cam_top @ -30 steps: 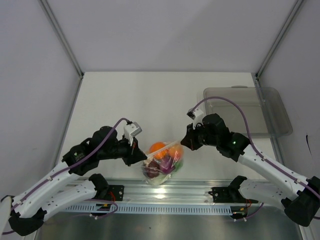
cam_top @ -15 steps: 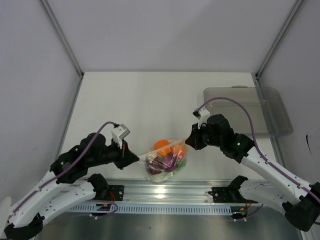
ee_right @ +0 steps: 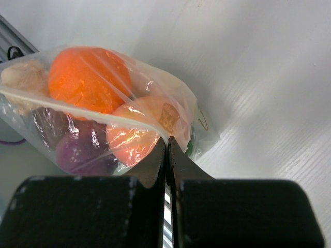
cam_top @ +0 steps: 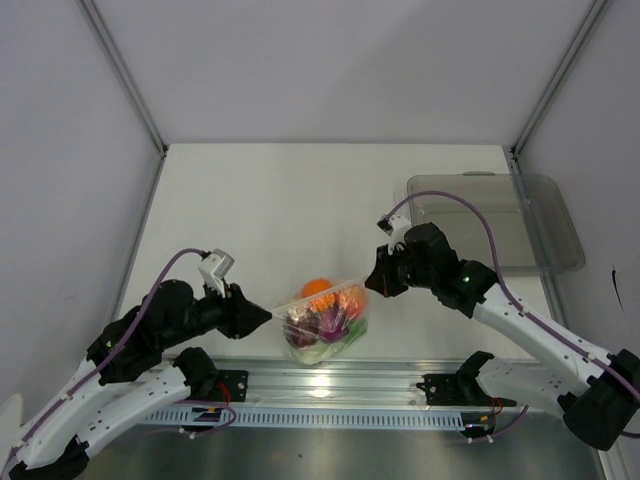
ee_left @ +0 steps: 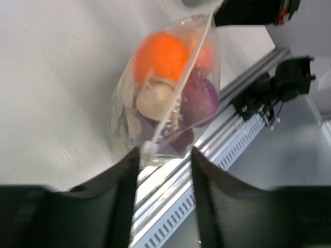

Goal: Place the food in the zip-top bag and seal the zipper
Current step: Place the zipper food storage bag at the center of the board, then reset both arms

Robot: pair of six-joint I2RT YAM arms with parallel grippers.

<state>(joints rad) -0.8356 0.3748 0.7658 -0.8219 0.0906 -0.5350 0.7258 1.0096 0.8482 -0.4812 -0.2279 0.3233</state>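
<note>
Because the zip-top bag [cam_top: 325,325] is thin, slick film that sags round the light toy food [ee_left: 160,57], I judge it best taken by the stiffer zipper [ee_right: 77,111] ends. It is by the near edge of the desk [cam_top: 300,200], about midway along. The right fingers [ee_right: 149,173] are pinched flat on the zipper's right end, arm reaching in low. The left fingers [ee_left: 124,191] stand apart astride the left end, gripping nothing.

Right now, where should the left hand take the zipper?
The free end of the zipper, the tip nearest the left hand. Come along the strip from the left, fingers either side: it runs straight from the right hand pinching it, and the tip sits past the food, so closing likely catches only plastic.
</note>
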